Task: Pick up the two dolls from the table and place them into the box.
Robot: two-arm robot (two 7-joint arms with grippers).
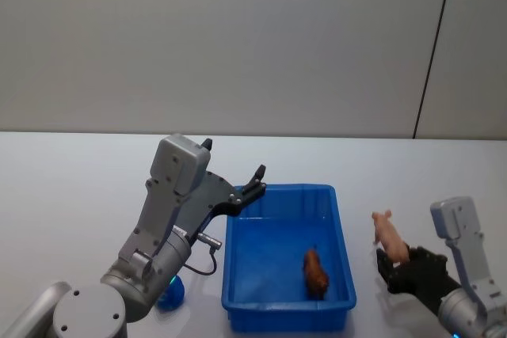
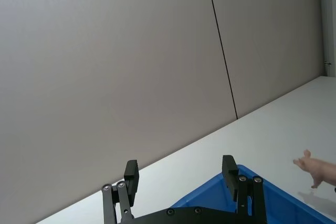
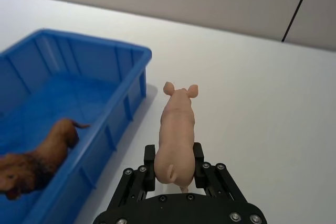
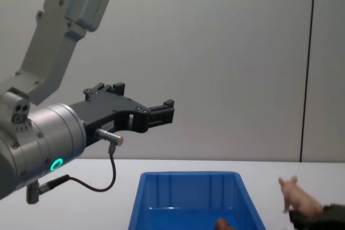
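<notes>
Gripping the pale pink plastic pig doll [image 3: 177, 121] by its rump, my right gripper [image 3: 174, 153] holds it just beside the bright blue plastic box [image 3: 126, 51]. I should clear the rim before releasing near the brown toy doll [image 3: 42, 161] inside. My left gripper [image 2: 180, 167] hangs open above the box.

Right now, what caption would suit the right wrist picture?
Right pincer shut on the pink doll, beside the blue box holding the brown doll.

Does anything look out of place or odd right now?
Nothing stands out. The brown doll is inside the blue box, the right gripper is shut on the pink doll beside it, and the left gripper is open, raised near the box's left rim.
</notes>
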